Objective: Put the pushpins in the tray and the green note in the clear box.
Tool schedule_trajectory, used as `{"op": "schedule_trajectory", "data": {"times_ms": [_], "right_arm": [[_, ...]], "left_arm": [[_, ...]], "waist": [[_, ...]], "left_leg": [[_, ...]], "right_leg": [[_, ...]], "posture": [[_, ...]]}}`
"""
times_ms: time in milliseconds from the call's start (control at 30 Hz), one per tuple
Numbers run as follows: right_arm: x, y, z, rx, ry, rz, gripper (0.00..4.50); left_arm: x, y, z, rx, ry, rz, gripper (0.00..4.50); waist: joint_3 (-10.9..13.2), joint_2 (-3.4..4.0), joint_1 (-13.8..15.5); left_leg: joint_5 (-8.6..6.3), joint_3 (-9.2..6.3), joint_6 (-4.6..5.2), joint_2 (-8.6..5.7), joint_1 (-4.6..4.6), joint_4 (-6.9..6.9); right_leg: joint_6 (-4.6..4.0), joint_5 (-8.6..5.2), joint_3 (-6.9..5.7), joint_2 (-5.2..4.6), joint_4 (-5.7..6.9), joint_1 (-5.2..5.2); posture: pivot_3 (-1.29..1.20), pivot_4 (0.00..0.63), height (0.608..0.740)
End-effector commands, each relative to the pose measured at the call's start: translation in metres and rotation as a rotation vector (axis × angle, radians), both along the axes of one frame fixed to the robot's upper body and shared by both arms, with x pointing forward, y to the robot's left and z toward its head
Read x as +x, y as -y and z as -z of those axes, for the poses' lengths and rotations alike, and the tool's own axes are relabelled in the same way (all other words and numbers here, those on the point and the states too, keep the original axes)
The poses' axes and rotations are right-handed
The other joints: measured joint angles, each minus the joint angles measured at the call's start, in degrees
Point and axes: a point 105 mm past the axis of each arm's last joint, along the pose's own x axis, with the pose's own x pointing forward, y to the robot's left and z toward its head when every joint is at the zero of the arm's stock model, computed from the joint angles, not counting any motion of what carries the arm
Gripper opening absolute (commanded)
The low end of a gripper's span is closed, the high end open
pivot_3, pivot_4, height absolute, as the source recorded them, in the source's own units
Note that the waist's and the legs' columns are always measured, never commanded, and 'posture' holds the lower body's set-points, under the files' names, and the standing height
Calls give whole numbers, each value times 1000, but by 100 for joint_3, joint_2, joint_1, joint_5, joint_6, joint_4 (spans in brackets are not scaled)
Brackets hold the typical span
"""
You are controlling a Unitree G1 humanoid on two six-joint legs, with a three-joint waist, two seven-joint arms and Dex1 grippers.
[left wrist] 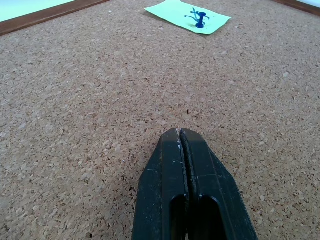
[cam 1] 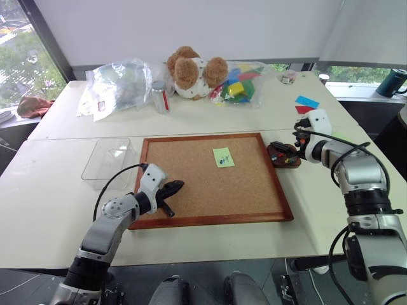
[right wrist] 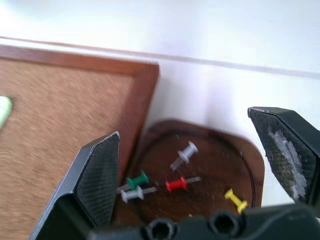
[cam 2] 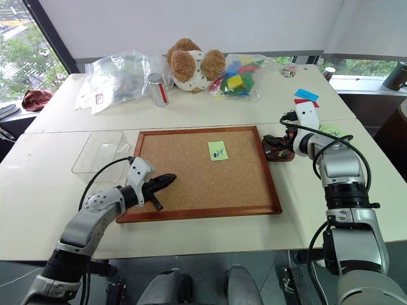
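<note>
While my left gripper [left wrist: 181,134] rests clenched, its two black fingers pressed flat together just over the grainy cork, my right gripper [right wrist: 200,150] hangs released, its textured pads spread wide on either side of the tray [right wrist: 250,165]. I see that tray as a dark brown wooden dish with rounded corners and a shallow round hollow, sitting on the white table [cam 1: 57,184] just off the right edge of the corkboard [cam 1: 191,171]. Lying loose in it are plastic pushpins [right wrist: 177,184] with spool-shaped heads: green, red, yellow and two pale grey ones. I hold nothing in either tool.

On the board, the green note [cam 1: 223,157] lies flat toward the far right part of the cork, a thin pale square with dark scribbles, and a blue pin [left wrist: 199,22] stands upright in it. A smooth reddish wooden frame rims the speckled cork, and most of its surface is bare between my left fingers and the note.

Off the board's far left corner, the clear box [cam 1: 108,159] sits on the table, glossy, low-walled and round-cornered, near the frame. Along the far edge I see crinkled plastic bags [cam 1: 121,82], a fuzzy brown teddy bear [cam 1: 191,71] and a bag of coloured blocks [cam 1: 238,86].
</note>
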Motion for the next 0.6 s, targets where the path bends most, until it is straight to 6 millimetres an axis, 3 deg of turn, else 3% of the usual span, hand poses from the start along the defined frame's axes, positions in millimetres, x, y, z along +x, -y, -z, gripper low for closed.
{"op": "schedule_trajectory", "data": {"times_ms": [33,300,433,533,600], "right_arm": [[-6,-34,-29,0,77,-145,4457],[-20,-111,-1,12,24,-354,4457],[-23,-136,14,9,-1,-408,4457],[-26,-144,20,6,-12,-436,3644],[-27,-149,24,7,-18,-449,2632]], "left_arm": [[-10,-6,34,47,-136,-21,0],[-10,-7,33,47,-132,-27,0],[-10,-9,33,50,-129,-34,0],[-11,-11,33,51,-127,-42,0],[-11,-11,33,50,-127,-46,0]], "waist": [[0,0,1],[-1,0,5],[-1,1,-4],[-1,1,-4],[-1,1,-10]], "left_leg": [[0,0,0,0,0,0],[0,-1,0,0,0,0],[0,-1,0,0,0,0],[0,-1,0,0,0,0],[0,-1,0,0,0,0]], "right_leg": [[0,0,0,0,0,0],[0,0,0,-1,0,-1],[0,0,-1,-1,0,-2],[0,0,0,-1,0,-3],[0,0,-1,-1,0,-3]], "posture": [[0,150,740],[0,150,740],[0,150,740],[0,150,740],[0,150,740]]}}
